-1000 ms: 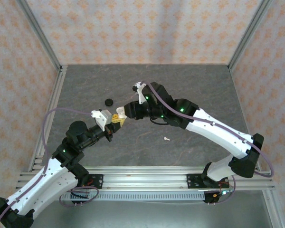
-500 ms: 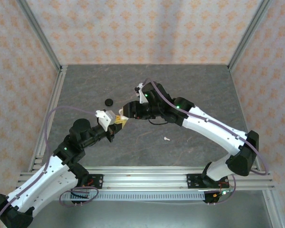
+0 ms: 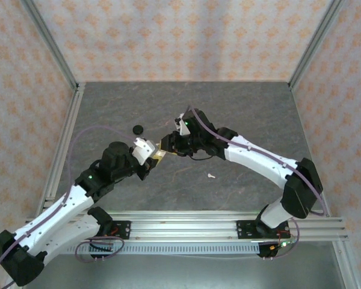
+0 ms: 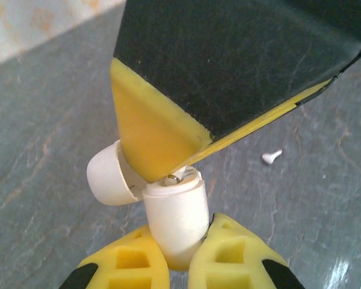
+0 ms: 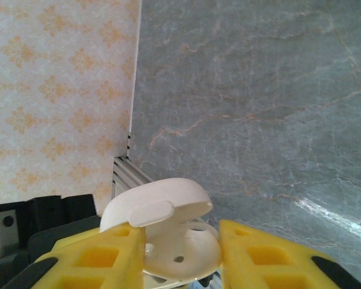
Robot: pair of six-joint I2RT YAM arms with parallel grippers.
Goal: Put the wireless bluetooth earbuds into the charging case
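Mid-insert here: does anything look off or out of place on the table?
One earbud lies loose on the table, apart from the open charging case that the left gripper holds, with the right gripper at its mouth. It looks stranded, not seated. Nothing looks spilled or damaged.

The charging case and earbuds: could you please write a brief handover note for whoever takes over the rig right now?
Left gripper: shut on the charging case, held off the table, lid open.
Right gripper: its fingers straddle the open case; grip cannot be told.
One earbud lies loose on the table.
Done: case picked up and opened. Whether the other bud is seated cannot be told.
Left: seat the loose earbud, close the lid.
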